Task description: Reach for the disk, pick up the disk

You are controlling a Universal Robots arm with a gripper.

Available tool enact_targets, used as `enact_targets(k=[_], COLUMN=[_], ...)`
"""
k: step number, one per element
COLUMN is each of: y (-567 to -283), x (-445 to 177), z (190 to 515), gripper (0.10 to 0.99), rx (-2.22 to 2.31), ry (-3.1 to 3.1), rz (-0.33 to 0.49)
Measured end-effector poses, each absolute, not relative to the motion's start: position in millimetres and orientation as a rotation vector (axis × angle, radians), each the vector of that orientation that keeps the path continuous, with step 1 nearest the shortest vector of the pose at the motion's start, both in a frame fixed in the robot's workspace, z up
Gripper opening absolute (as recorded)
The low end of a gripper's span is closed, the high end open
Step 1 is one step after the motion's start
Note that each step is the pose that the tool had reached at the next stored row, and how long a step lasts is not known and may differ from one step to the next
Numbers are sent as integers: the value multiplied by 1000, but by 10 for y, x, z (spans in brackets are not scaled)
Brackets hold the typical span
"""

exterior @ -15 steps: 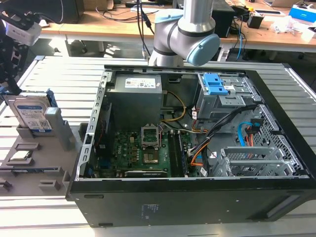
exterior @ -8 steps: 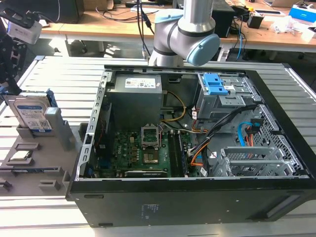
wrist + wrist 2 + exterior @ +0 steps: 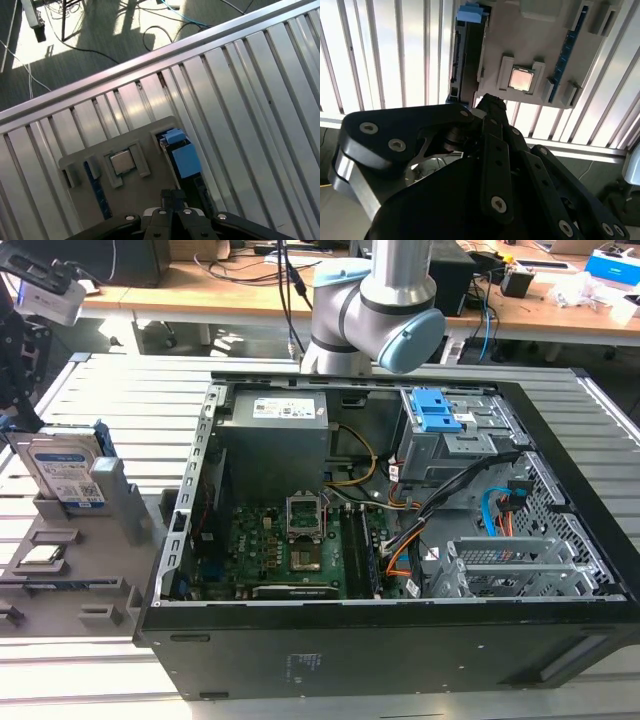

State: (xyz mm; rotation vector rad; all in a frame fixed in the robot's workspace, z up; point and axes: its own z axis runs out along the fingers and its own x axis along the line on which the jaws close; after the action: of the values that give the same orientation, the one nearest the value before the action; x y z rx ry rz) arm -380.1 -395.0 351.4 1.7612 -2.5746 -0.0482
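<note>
Standing in a grey holder beside a chip, the disk is untouched; jaws seemingly closed.

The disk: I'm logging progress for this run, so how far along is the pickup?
Done: nothing yet. The disk stands upright in its grey holder on the slatted table. In hand: the reach, with the gripper hovering over the holder near the disk, jaws shut, holding nothing. Left: gripping and lifting it.
</note>
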Motion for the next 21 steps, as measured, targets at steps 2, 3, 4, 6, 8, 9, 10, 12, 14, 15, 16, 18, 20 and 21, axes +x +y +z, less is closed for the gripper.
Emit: enact_targets(k=[2,3,4,6,8,9,10,12,14,15,16,18,20,21], y=[-3950,-3950,-3950,-3950,-3950,-3950,-3950,-3950,-3950,-3950,-3950,-3950,-3950,-3950], x=[-3802,-3801,-3801,-3801,-3801,-3801,-3801,-3801,-3801,-3801,-3801,-3801,-3801,-3801], z=[3514,3514,3514,3514,3514,3514,3514,3514,3514,3514,3514,3514,3514,3514], gripper=[106,106,106,106,106,106,106,106,106,106,106,106,106,106], rx=[1783,1793,1801,1823,1840,1852,1861,1883,1903,1911,1925,1956,1975,1984], ry=[-2559,-2552,-2546,-2530,-2518,-2509,-2502,-2485,-2470,-2464,-2452,-2427,-2411,-2404], rz=[-48,-48,-48,-47,-47,-47,-47,-46,-46,-46,-46,-45,-45,-45])
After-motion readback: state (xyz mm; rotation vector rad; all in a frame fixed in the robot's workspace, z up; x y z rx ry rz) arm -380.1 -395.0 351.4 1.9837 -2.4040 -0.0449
